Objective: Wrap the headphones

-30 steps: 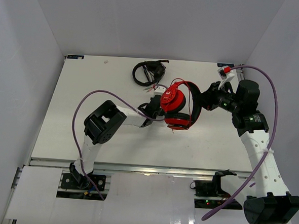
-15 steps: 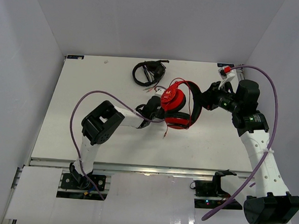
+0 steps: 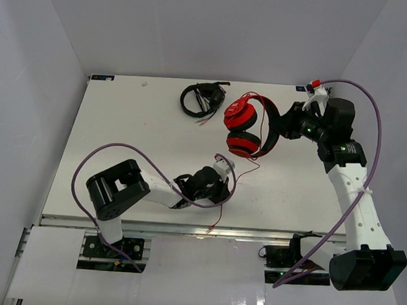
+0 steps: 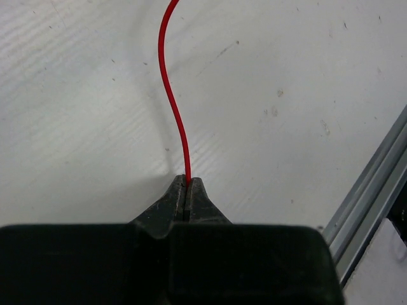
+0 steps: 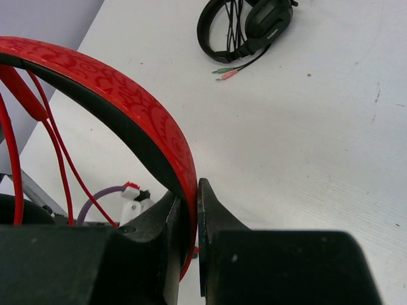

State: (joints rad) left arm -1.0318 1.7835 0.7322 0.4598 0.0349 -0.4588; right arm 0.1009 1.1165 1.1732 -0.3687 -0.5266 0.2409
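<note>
The red headphones (image 3: 241,130) hang above the table at the back right, ear cups stacked and facing left. My right gripper (image 3: 282,125) is shut on their headband (image 5: 127,95), which passes between the fingertips (image 5: 193,190). The thin red cable (image 3: 217,215) trails from the cups toward the near edge. My left gripper (image 3: 221,187) is low over the table front centre, shut on that cable (image 4: 166,82), which rises straight out of the closed tips (image 4: 187,184).
All-black headphones (image 3: 201,98) with green and pink plugs (image 5: 224,74) lie at the back centre. The metal rail (image 4: 375,190) along the table's near edge runs close to my left gripper. Purple arm cables loop beside both arms.
The left gripper closed on the red cable near the cups and drew it toward the near edge. The right gripper shifted the headphones slightly back.
</note>
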